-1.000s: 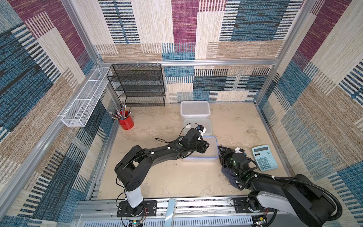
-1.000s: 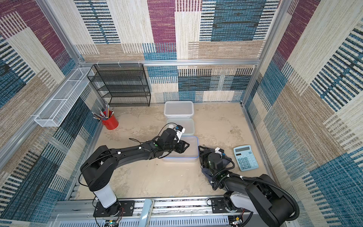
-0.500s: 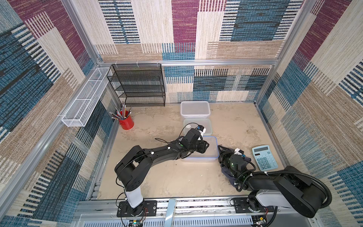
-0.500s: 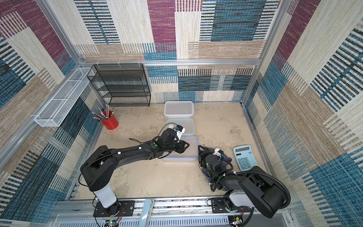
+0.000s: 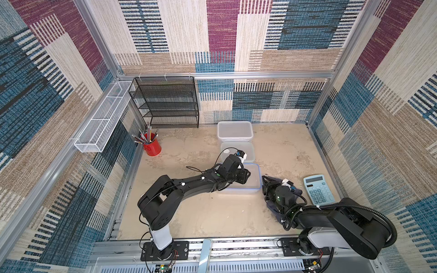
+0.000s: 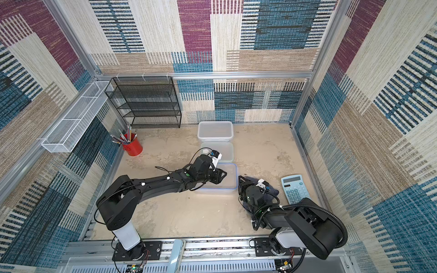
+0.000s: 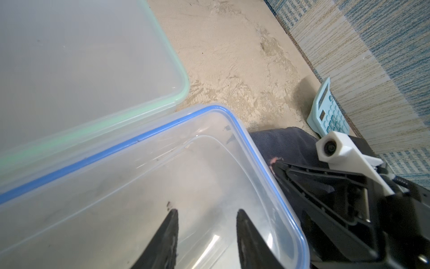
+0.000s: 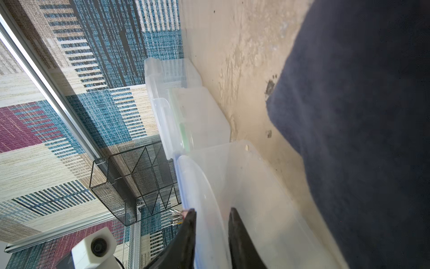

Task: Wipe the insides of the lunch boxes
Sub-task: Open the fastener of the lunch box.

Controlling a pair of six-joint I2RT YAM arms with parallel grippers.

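Plastic looks light, bendy, slippy. My right gripper (image 8: 212,210) has the lunch box (image 8: 256,181) wall between its jaws; pinching, I cannot tell. My left gripper (image 7: 207,210) is spread, empty.

The blue-rimmed clear plastic lunch box (image 7: 197,174) is smooth and shiny. The dark blue cloth (image 8: 360,139) looks soft. The beige bench (image 7: 232,58) looks rough.

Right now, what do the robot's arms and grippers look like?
The left arm and right arm are black links on white base columns. The left gripper and right gripper each have two tapered black fingers. White camera blocks top the wrists; the right arm carries a ribbed black hose.
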